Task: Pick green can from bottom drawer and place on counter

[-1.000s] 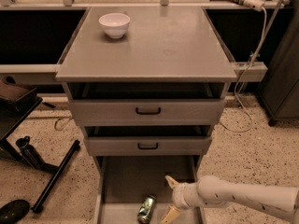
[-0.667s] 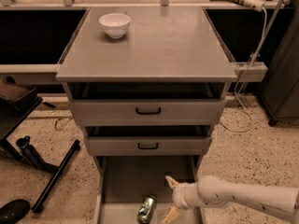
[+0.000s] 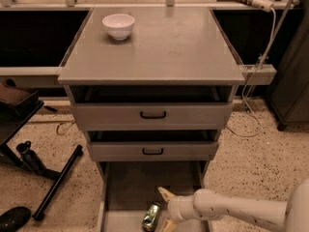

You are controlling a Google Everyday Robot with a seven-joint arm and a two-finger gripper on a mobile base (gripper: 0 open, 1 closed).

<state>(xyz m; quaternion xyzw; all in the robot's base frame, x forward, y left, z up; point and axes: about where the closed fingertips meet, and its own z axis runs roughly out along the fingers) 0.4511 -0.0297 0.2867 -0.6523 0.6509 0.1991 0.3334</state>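
Note:
The green can [image 3: 151, 217] lies on its side on the floor of the open bottom drawer [image 3: 130, 187], near the bottom edge of the camera view. My gripper [image 3: 166, 209] comes in from the right on a white arm, inside the drawer just right of the can. Its two pale fingers are spread apart, one above and one below, with the can at their left and not between them. The counter [image 3: 164, 47] is the broad grey top of the cabinet above.
A white bowl [image 3: 118, 26] stands at the counter's back left. Two shallower drawers with black handles [image 3: 153, 115] sit above the bottom drawer, slightly pulled out. A black stand and bar [image 3: 53, 182] lie on the speckled floor at left. A cable [image 3: 251, 95] hangs at right.

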